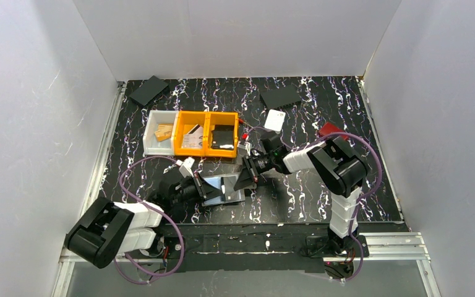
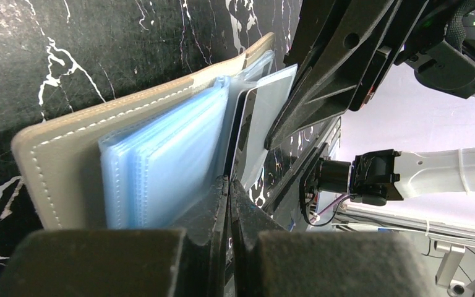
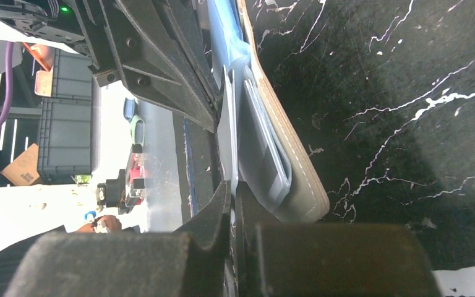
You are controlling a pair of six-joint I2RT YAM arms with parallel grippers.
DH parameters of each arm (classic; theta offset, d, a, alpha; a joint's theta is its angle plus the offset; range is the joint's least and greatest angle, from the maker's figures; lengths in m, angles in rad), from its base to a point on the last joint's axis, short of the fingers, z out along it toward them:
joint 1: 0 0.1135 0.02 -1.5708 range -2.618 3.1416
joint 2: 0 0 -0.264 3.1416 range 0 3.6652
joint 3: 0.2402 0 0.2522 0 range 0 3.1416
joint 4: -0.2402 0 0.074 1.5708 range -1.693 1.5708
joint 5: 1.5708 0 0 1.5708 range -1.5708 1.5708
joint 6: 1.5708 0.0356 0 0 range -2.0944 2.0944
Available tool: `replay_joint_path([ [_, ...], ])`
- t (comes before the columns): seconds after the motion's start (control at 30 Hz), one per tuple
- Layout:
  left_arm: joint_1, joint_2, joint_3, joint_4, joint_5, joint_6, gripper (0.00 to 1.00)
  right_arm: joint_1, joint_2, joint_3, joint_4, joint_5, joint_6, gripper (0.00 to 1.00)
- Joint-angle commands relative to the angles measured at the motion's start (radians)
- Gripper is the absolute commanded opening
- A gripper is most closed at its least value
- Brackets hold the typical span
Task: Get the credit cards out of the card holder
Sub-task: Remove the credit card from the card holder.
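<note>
The grey-taupe card holder (image 1: 226, 189) lies open on the black marbled table between both arms. In the left wrist view its stitched cover (image 2: 68, 161) holds a stack of pale blue sleeves (image 2: 167, 161). My left gripper (image 2: 229, 181) is shut on a thin inner leaf at the holder's near edge. A clear sleeve with a dark card (image 2: 269, 111) in it stands out past the blue sleeves, with the right gripper's fingers (image 2: 321, 80) against it. In the right wrist view my right gripper (image 3: 232, 185) is shut on that clear sleeve's thin edge, beside the holder's cover (image 3: 297, 179).
Behind the holder stand two orange bins (image 1: 210, 133) and a white bin (image 1: 159, 139) with small items. A small white case (image 1: 274, 119), a red wallet (image 1: 331, 130) and two flat black pieces (image 1: 148, 90) (image 1: 281, 97) lie farther back. White walls enclose the table.
</note>
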Motion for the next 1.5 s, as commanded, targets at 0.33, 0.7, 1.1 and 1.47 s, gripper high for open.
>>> replay_joint_path([
  [0.33,0.081,0.046,-0.049,0.079,0.042,0.029,0.00,-0.014,0.049,0.047,-0.146,0.049,-0.113,0.03],
  [0.7,0.118,-0.028,-0.055,0.035,0.092,0.041,0.00,-0.033,0.029,0.070,-0.238,0.104,-0.184,0.09],
  [1.1,0.136,-0.272,-0.041,-0.230,0.101,0.092,0.00,-0.087,-0.068,0.118,-0.382,0.101,-0.344,0.42],
  [1.47,0.096,-0.245,0.045,-0.243,0.180,0.100,0.00,-0.103,-0.163,0.288,-0.858,0.047,-0.875,0.74],
])
